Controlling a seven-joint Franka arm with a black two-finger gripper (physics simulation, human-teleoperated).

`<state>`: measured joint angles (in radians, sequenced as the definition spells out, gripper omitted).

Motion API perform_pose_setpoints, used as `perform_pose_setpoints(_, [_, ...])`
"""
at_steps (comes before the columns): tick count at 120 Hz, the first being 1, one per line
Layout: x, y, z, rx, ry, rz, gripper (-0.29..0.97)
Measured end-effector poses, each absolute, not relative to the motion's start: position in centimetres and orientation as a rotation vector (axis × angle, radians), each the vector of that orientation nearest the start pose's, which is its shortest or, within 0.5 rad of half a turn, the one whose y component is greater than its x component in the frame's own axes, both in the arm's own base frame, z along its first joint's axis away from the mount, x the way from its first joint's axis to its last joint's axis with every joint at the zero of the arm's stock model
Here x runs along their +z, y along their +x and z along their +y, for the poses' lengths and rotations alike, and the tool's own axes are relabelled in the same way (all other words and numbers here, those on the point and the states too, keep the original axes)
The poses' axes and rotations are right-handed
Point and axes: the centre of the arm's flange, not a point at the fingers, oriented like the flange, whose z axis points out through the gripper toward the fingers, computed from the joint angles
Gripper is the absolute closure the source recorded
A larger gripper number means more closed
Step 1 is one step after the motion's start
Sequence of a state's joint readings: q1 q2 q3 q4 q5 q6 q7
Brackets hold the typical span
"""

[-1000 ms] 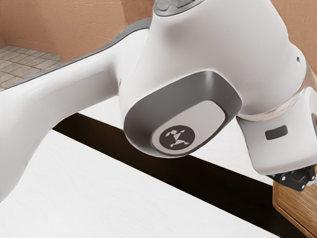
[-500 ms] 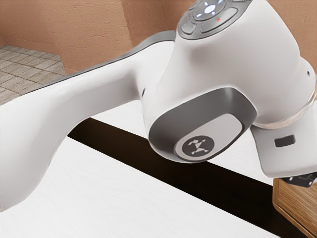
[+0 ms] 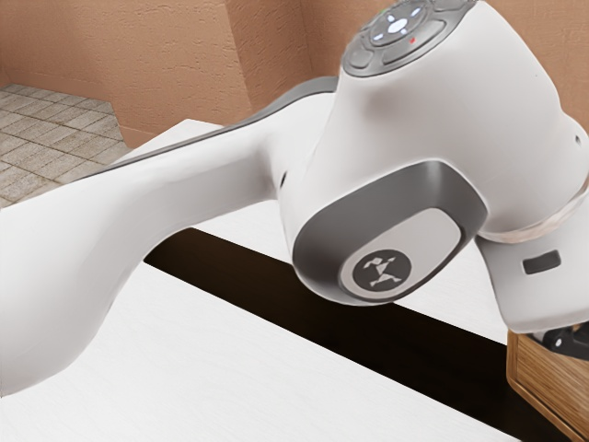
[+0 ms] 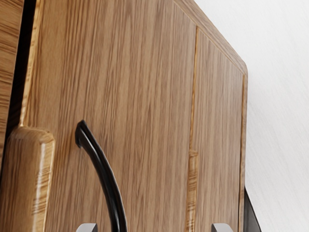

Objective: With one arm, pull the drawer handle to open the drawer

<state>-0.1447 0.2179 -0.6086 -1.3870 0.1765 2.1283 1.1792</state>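
the arm (image 3: 184,221) is glossy white, with rounded, swollen links and a thin grey seam along its upper edge. a grey oval joint cap (image 3: 405,198) carries a round dark badge (image 3: 380,271) with a white angular logo. on top sits a grey button pad (image 3: 400,28) with a blue light and a red dot. a clear ring (image 3: 543,224) bands the wrist, above a small dark rectangular slot (image 3: 541,264)

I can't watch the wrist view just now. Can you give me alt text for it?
A black curved drawer handle arcs across a light-brown grained wooden drawer front, seen close up. A dark gap runs along one edge of that panel, and a white surface lies beyond the opposite edge.
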Motion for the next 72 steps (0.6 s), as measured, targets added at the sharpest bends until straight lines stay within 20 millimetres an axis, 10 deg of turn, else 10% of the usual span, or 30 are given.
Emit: perform_pose_setpoints(72, [66.33, 51.52, -40.61, -0.785, -1.640, 2.348, 0.59])
